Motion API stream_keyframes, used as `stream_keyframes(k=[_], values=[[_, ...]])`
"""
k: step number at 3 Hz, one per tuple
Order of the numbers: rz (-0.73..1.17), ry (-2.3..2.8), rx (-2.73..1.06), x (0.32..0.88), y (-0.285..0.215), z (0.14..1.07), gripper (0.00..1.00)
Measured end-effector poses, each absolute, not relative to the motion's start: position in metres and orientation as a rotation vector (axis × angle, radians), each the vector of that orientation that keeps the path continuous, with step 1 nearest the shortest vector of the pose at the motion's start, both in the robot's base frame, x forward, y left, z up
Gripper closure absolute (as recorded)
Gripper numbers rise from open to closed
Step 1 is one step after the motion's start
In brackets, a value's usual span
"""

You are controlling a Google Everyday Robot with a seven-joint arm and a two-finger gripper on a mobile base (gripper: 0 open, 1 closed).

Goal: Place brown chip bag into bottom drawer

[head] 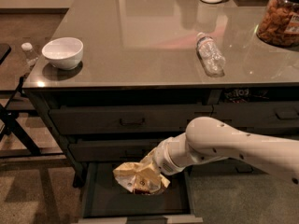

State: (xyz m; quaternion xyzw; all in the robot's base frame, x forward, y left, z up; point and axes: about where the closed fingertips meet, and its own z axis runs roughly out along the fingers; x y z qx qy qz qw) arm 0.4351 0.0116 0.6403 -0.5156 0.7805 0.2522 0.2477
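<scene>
Brown chip bag [138, 178] is down inside the bottom drawer [105, 202], which is pulled out, and it hangs right off the end of the tool [152, 166]. The tool comes in from the upper right on the white arm [233, 146], and it's closed on the bunched-up top of the brown chip bag, so the crinkly yellow-and-brown body sags just below and left of it. I can't tell if the bag's bottom edge actually touches the drawer floor or sits just above it. Around the bag the drawer shows only flat dark floor, with the paler front edge below the tool. Directly above the tool are the two handled drawer fronts [132, 121], both pushed in. Higher up is the table [140, 27]. Well up and left of the tool, near the table's corner, sits a white bowl [63, 52], and all I can see in it is its own white inside. Up and right of the tool a clear water bottle [210, 55] lies on its side. Way off in the far upper right is a jar [280, 17] packed with brownish snacks. Off the table's edge, beyond the bowl, there's a small bottle [29, 52] with a white cap.
</scene>
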Motion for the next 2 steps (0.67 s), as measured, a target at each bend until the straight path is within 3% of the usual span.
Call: stream_keyframes(k=[2], values=[[0.725, 2.227, -1.297, 0.452, 0.028, 0.572, 1.00]])
